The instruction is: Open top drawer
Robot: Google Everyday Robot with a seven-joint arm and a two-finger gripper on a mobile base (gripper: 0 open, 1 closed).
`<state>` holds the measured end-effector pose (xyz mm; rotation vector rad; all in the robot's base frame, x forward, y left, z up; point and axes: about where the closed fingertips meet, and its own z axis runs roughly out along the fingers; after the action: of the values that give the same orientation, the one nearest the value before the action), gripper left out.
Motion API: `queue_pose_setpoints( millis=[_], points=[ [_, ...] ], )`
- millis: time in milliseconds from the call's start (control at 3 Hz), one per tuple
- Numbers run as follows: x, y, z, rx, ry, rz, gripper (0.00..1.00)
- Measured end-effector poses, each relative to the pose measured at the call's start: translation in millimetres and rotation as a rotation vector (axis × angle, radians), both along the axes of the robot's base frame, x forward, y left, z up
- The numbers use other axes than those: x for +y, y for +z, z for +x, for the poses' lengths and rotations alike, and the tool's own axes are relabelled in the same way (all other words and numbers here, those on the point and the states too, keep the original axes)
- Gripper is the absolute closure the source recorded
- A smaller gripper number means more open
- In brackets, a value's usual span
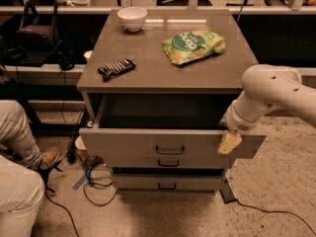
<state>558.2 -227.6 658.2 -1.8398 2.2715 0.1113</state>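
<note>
The top drawer (123, 143) of the grey cabinet stands pulled out toward me, and its deep dark interior (163, 113) shows. Its wide flat front carries a small black centre handle (170, 150). Two shallower drawers with like handles (167, 185) sit below it, less far out. My gripper (230, 141) hangs at the right end of the top drawer's front panel, at its upper edge, on the end of the white arm (276, 90) that reaches in from the right. It is well to the right of the handle.
On the cabinet top lie a white bowl (132, 18), a green chip bag (193, 45) and a dark snack bar (116, 68). A seated person's legs (17, 181) and shoe (49, 157) are at the left. Cables (94, 181) lie on the floor by the cabinet base.
</note>
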Motion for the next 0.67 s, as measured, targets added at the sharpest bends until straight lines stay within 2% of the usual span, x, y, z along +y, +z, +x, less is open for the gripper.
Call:
queue_pose_setpoints(
  millis=[333,667],
  points=[
    [5,0,-6,0.010,0.044,-0.011,0.00],
    [17,1,-24,0.053,0.123,-0.038,0.00]
  ],
)
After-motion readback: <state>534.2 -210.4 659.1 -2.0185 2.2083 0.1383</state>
